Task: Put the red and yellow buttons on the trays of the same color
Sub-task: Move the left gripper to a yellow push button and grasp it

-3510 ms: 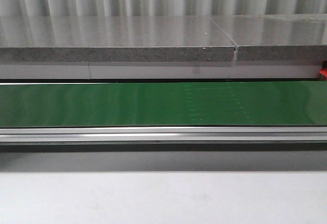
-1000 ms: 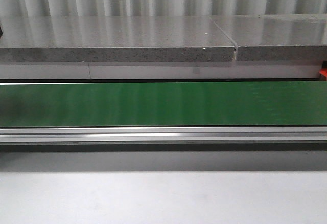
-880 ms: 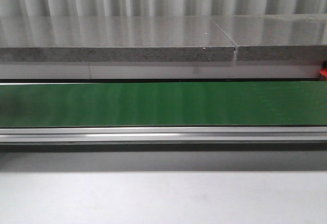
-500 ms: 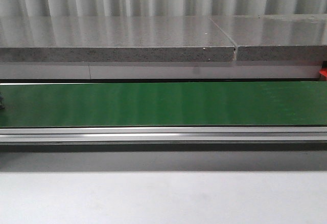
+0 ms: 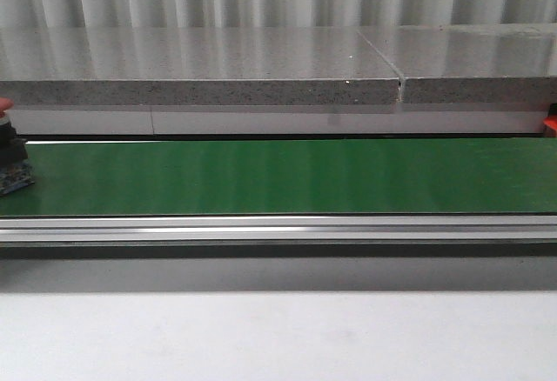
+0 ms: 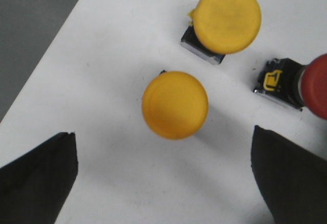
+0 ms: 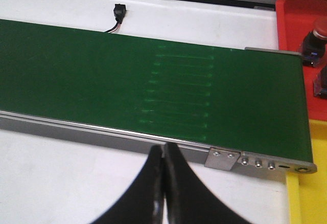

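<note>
Since the green conveyor belt (image 5: 287,177) feeds parts across mid-frame, a red button (image 5: 10,150) sits at its far-left edge in the front view. Red tray (image 7: 301,24), upper right of the right wrist view, holds two buttons. Left gripper (image 6: 163,178) spread wide over a yellow button (image 6: 174,105) on white surface, likely lining up a pick. Right gripper (image 7: 162,183) pressed together, idle.

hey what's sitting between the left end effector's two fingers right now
In the left wrist view, one yellow button stands on the white surface between the open left end effector fingers, untouched.
</note>
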